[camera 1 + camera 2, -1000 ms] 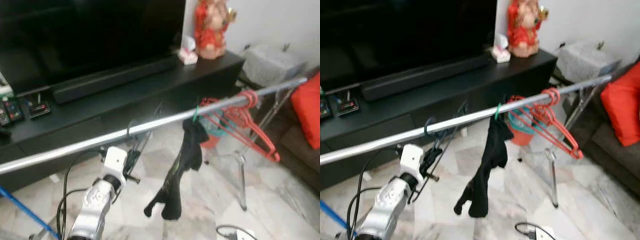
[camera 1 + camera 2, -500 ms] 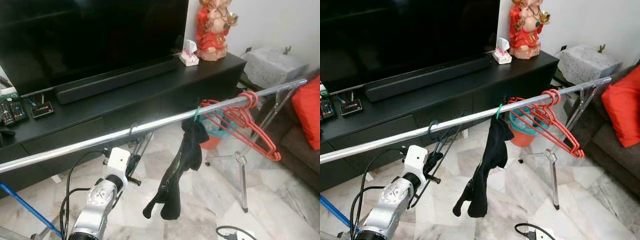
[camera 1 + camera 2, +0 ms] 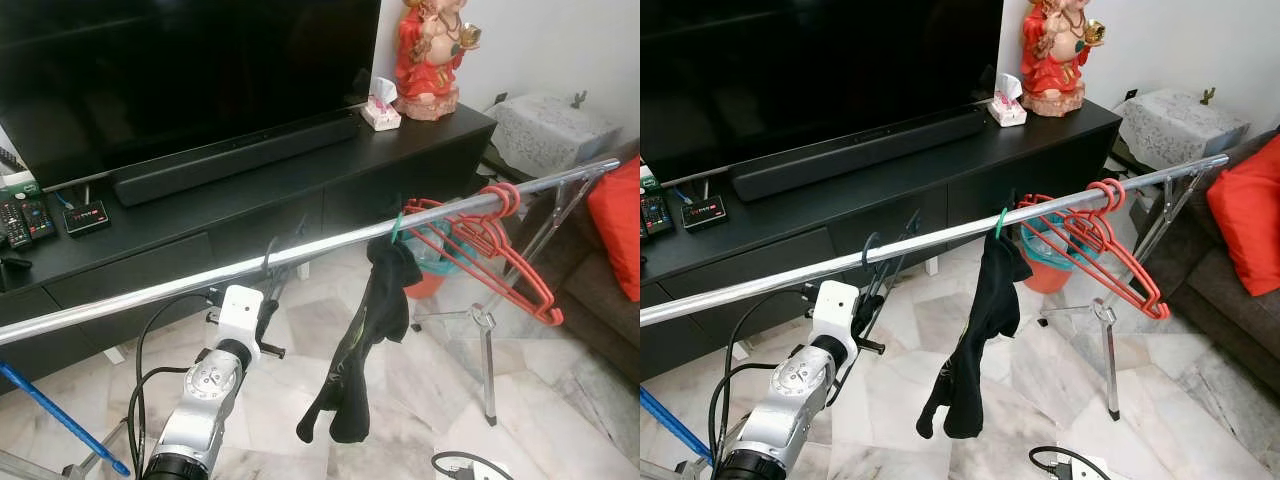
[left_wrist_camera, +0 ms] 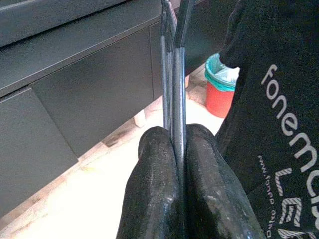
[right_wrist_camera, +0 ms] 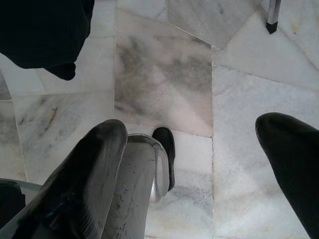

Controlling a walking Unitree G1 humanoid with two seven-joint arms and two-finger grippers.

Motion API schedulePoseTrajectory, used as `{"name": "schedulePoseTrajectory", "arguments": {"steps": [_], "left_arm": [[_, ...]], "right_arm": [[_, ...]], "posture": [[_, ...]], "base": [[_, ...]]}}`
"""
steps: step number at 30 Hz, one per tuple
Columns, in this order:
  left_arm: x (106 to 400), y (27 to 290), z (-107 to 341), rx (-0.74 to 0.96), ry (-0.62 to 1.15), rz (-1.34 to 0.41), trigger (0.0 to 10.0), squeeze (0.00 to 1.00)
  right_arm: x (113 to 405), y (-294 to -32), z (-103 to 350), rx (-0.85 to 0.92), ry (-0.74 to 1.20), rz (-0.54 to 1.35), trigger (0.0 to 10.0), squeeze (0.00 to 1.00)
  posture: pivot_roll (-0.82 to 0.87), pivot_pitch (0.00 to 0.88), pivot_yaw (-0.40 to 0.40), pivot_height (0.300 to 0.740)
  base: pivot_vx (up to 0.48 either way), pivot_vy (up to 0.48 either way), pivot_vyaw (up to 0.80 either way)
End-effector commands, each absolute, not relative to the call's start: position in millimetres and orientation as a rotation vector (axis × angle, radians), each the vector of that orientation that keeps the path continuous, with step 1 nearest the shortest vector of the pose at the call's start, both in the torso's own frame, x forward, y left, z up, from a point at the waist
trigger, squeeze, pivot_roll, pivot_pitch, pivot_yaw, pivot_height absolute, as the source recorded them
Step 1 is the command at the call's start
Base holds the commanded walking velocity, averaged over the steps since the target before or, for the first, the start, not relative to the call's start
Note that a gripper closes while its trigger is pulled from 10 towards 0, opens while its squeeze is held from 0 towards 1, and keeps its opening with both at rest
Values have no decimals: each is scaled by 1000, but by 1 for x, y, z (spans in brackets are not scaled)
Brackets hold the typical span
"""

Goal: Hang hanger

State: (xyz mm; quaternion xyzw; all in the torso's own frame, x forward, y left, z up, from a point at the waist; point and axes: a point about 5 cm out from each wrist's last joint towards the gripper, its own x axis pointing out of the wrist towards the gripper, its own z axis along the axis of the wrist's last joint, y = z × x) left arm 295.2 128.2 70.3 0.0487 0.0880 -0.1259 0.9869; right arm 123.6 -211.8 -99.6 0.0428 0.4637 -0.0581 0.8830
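A living room with a pale marble floor (image 3: 420, 380), and a long chrome rail (image 3: 330, 247) cuts across in front of a low black TV cabinet (image 3: 250, 200). Here's the hanger (image 3: 880, 275): thin, dark grey wire, its hook curled over the rail at about nine o'clock from the middle of the head view, its body dropping below the bar. The left wrist view shows two slim grey wires of it running side by side, pinched tight between the two black fingers (image 4: 154, 194). The left gripper (image 3: 265, 320) sits just under the rail, clamped on the hanger, silver arm reaching up from seven o'clock. Next along the rail, toward three o'clock, a black garment (image 3: 365, 340) with white lettering hangs from a green hook, and beyond it a cluster of red hangers (image 3: 480, 245) near the rail's far end. The right gripper (image 5: 199, 149) points down at the marble, fingers spread wide apart. Out at one o'clock, a red figurine (image 3: 430, 50) stands on the cabinet; a red cushion (image 3: 615, 225) lies at three.
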Motion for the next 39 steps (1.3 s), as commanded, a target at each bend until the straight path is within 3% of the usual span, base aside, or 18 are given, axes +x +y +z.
{"name": "schedulePoseTrajectory", "arguments": {"steps": [1,8,9,10,14,16,17,18,26,39], "left_arm": [[294,136,65,137,214,-220,10000,0],[291,142,57,162,253,-215,10000,0],[291,144,57,167,253,-210,10000,302],[291,145,56,170,255,-204,10000,435],[291,148,55,175,252,-189,10000,439],[291,149,56,169,245,-185,10000,608],[291,149,56,169,245,-185,10000,608],[291,149,58,161,234,-186,10000,925],[291,145,70,107,145,-208,10000,1000],[287,144,82,28,69,-255,10000,1000]], "right_arm": [[122,-212,-100,87,968,-120,10000,0],[122,-212,-100,85,969,-118,10000,0],[122,-212,-100,85,969,-118,10000,0],[122,-212,-100,84,969,-118,10000,0],[122,-212,-100,76,970,-111,10000,0],[122,-212,-100,76,970,-112,10000,0],[122,-212,-100,76,970,-112,10000,0],[122,-212,-100,76,970,-112,10000,0],[123,-213,-100,74,970,-108,10000,0],[122,-212,-100,76,969,-106,10000,0]], "posture": [[39,0,2,740],[37,0,4,740],[39,0,4,740],[38,0,4,740],[35,0,4,740],[37,0,3,740],[37,0,3,740],[39,0,2,740],[39,0,3,740],[37,0,5,740]], "base": [[0,0,0],[0,0,0],[0,0,0],[0,0,0],[0,0,0],[0,0,0],[0,0,0],[0,0,0],[0,0,0],[0,0,0]]}}
